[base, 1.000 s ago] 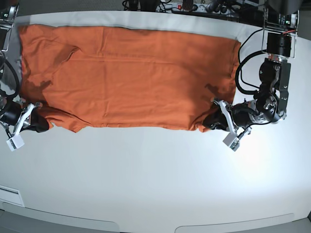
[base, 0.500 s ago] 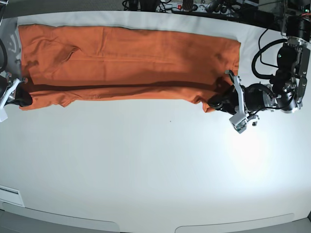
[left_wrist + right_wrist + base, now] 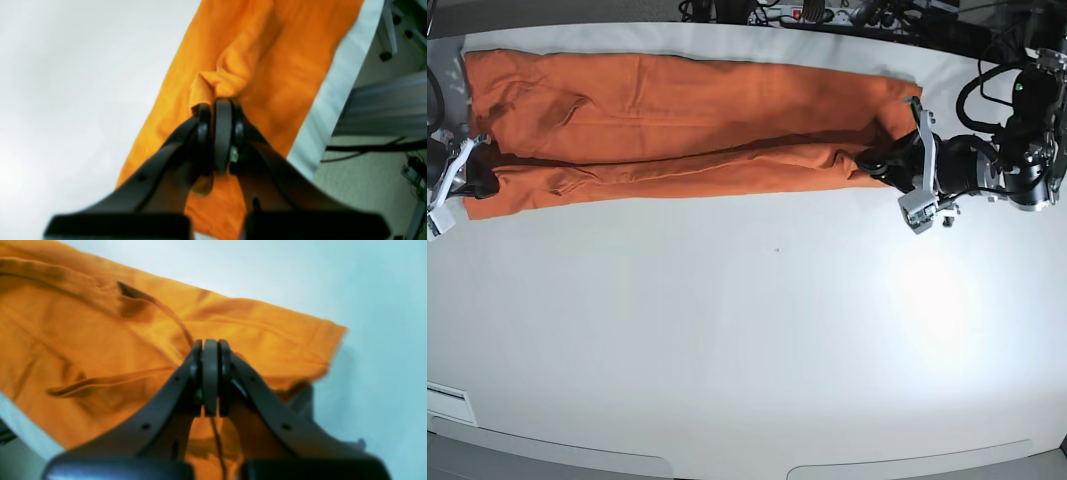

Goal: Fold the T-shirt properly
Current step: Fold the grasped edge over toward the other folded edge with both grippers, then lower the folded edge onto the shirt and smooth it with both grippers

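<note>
The orange T-shirt (image 3: 687,120) lies stretched lengthwise along the far side of the white tabletop (image 3: 747,330), its near long edge raised and doubled toward the back. The left gripper (image 3: 872,158) is clamped tight on a bunched corner of cloth at one end, and the wrist view shows the fabric puckering right at the pinch. At the other end the right gripper (image 3: 485,183) is likewise pressed closed on the shirt's near edge, jaws together with cloth between them. From where I stand this looks like a lengthwise fold in progress, carrying the near edge over toward the far one. To do it well, I'd say both arms should travel together at the same height, so the lifted edge lies straight rather than sagging in the middle. The cloth wants gentle tension between the two grips. Lay the edge down parallel to the far hem, and let go only once it rests flat.
</note>
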Motion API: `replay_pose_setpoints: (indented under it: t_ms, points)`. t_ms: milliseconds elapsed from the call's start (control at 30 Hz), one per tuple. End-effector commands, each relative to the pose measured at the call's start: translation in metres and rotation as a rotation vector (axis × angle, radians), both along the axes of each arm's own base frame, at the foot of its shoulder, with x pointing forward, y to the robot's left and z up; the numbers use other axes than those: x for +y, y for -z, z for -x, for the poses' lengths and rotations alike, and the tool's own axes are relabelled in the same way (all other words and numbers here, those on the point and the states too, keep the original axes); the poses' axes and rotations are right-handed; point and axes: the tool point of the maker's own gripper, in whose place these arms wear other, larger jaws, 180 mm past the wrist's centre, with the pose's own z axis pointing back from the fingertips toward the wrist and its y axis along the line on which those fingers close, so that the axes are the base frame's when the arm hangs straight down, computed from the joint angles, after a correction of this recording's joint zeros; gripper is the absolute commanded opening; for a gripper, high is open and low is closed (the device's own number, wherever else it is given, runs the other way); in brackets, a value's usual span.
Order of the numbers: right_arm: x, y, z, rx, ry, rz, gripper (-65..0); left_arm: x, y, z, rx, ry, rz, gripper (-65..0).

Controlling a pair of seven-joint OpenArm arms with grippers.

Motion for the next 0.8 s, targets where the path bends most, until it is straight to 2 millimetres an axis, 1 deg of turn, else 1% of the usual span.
replay_pose_setpoints:
  t_ms: [0, 100, 267, 367, 467, 633, 667, 700, 733, 767]
  points:
    - [-0.007, -0.015, -0.008, -0.043, -0.011, 0.029, -65.0, 0.005, -0.011, -0.005, -0.036, 0.01, -0.004, -65.0]
    - [-0.011, -0.011, -0.006, -0.032, -0.008, 0.057, -65.0, 0.013, -0.013, -0.006, -0.039, 0.008, -0.032, -65.0]
    - [-0.01, -0.006, 0.001, -0.016, -0.007, 0.052, -65.0, 0.011, -0.009, 0.001, -0.015, 0.01, -0.02, -65.0]
    - [-0.01, -0.001, 0.007, 0.004, -0.008, 0.051, -65.0, 0.009, 0.0, 0.017, 0.055, 0.022, -0.008, -65.0]
    - [-0.01, 0.001, 0.009, 0.01, -0.008, 0.051, -65.0, 0.013, 0.012, 0.036, 0.131, 0.042, -0.038, -65.0]
    - [-0.009, 0.0, 0.009, 0.007, -0.008, 0.043, -64.6, 0.016, 0.022, 0.05, 0.176, 0.047, -0.063, -65.0]
    - [-0.009, 0.0, 0.008, 0.006, -0.008, 0.042, -57.5, 0.017, 0.024, 0.051, 0.177, 0.047, -0.07, -63.3]
    - [-0.008, -0.001, 0.008, 0.005, -0.009, 0.039, -48.9, 0.018, 0.025, 0.05, 0.173, 0.046, -0.08, -54.3]
    - [-0.007, -0.001, 0.008, 0.002, -0.009, 0.031, -40.6, 0.02, 0.026, 0.05, 0.169, 0.045, -0.09, -43.7]
    - [-0.005, -0.003, 0.007, -0.002, -0.011, 0.019, -34.0, 0.02, 0.026, 0.049, 0.168, 0.045, -0.094, -33.8]
